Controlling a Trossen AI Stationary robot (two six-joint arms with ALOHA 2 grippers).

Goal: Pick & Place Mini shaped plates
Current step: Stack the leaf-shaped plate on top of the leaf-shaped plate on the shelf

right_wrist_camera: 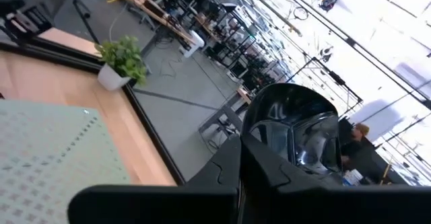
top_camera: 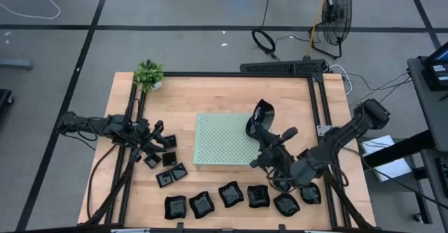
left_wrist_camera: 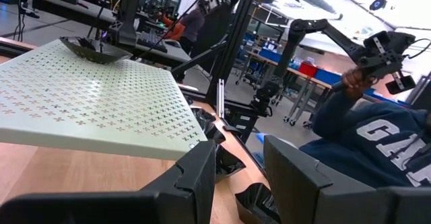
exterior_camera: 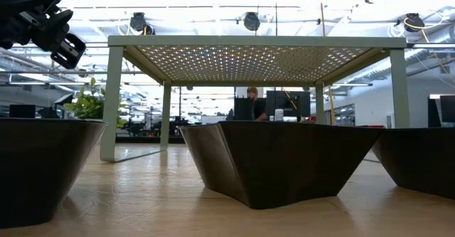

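Over the right edge of the pale green perforated board (top_camera: 220, 142) my right gripper (top_camera: 262, 131) is shut on one glossy black mini plate (top_camera: 260, 115). Its wrist view shows that plate (right_wrist_camera: 296, 126) just past the fingers. Several more black plates lie in a row (top_camera: 231, 194) along the table's near edge. A few small square ones (top_camera: 168, 159) lie left of the board. Beside those, my left gripper (top_camera: 155, 136) stands open, pointing level toward the board, with nothing between its fingers (left_wrist_camera: 195, 177). My right gripper pinches the plate by its rim (right_wrist_camera: 259, 143) between its two fingers. The fingers lie about level and come from the table's right. The plate stands tilted on edge beyond the fingertips, lifted clear of the board.
The board stands on legs (exterior_camera: 112, 102) mid-table, and the near-edge plates (exterior_camera: 277, 159) loom in front of it in the low view. A potted plant (top_camera: 148, 73) sits at the far left corner. A black frame rail (top_camera: 318, 100) runs along the right. A seated person (left_wrist_camera: 377, 143) is beyond the table.
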